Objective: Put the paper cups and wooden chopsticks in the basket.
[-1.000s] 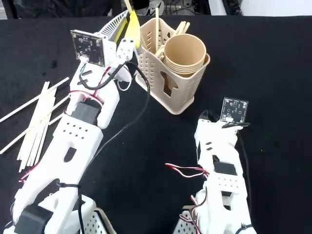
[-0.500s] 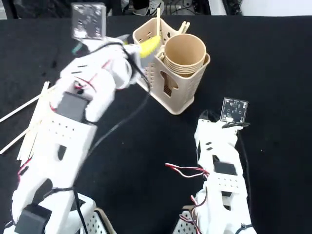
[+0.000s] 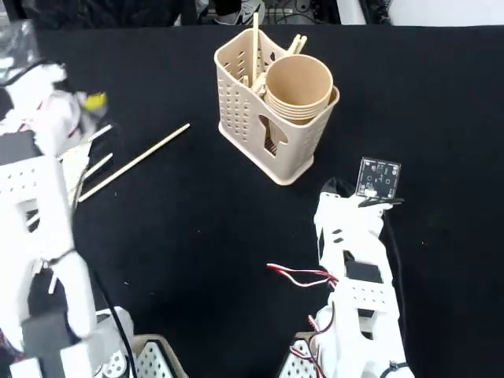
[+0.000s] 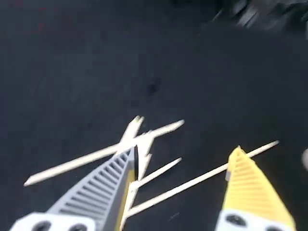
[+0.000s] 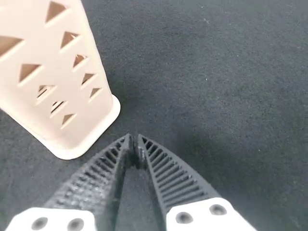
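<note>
The beige perforated basket (image 3: 252,110) stands at the back middle of the black table and holds stacked paper cups (image 3: 298,87) and a few upright wooden chopsticks (image 3: 255,39). More chopsticks lie loose at the left, one long one (image 3: 134,161) slanting toward the basket. In the left wrist view my left gripper (image 4: 185,156) hangs open above the loose chopsticks (image 4: 144,144), nothing between its grey and yellow fingers. My right gripper (image 5: 134,143) is shut and empty, just short of the basket's lower corner (image 5: 72,139). In the high view the right arm's gripper end (image 3: 335,187) rests low near the basket.
The left arm (image 3: 39,205) rises along the left edge of the high view. Open black tabletop (image 3: 425,118) spreads to the right of the basket. Red and white wires (image 3: 295,274) loop off the right arm.
The left arm has swung from the basket's rim leftward and now hangs over the loose chopsticks. The right arm has not moved.
</note>
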Motion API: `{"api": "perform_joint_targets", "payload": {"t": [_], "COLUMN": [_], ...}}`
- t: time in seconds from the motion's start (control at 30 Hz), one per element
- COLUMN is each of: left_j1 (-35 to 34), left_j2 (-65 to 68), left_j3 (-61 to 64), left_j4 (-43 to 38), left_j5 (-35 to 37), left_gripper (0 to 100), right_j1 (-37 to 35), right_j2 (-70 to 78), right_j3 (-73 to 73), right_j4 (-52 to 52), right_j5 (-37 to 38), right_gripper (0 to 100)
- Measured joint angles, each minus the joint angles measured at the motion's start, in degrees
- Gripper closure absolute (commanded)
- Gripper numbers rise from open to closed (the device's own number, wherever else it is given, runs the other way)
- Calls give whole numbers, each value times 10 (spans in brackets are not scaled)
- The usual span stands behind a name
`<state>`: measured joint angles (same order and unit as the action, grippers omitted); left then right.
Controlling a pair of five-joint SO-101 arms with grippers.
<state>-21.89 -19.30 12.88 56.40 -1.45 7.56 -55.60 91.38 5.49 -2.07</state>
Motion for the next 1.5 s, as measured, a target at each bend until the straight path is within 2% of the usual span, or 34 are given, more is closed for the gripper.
{"api": "perform_joint_targets", "payload": {"t": [0.17,0.37,0.57,0.7,0.9,1.0,1.1,1.3,1.5], "left_j1": [-70,-71,-51,-47,-47,-41,-46,-44,-25], "left_j2": [91,192,269,316,358,360,360,360,362], "left_j3": [42,60,60,53,19,18,18,-8,-101], "left_j4": [3,-26,-76,-81,-79,-79,-82,-11,159], "left_j5": [-90,-220,-291,-317,-318,-323,-326,-324,-323], "left_gripper": [700,700,700,716,971,943,957,971,971], "right_j1": [0,0,0,0,0,0,0,0,0], "right_j2": [0,0,0,0,0,0,0,0,0], "right_j3": [0,0,0,0,0,0,0,0,0], "right_j4": [0,0,0,0,0,0,0,0,0], "right_j5": [0,0,0,0,0,0,0,0,0], "right_gripper": [985,985,985,985,985,985,985,985,985]}}
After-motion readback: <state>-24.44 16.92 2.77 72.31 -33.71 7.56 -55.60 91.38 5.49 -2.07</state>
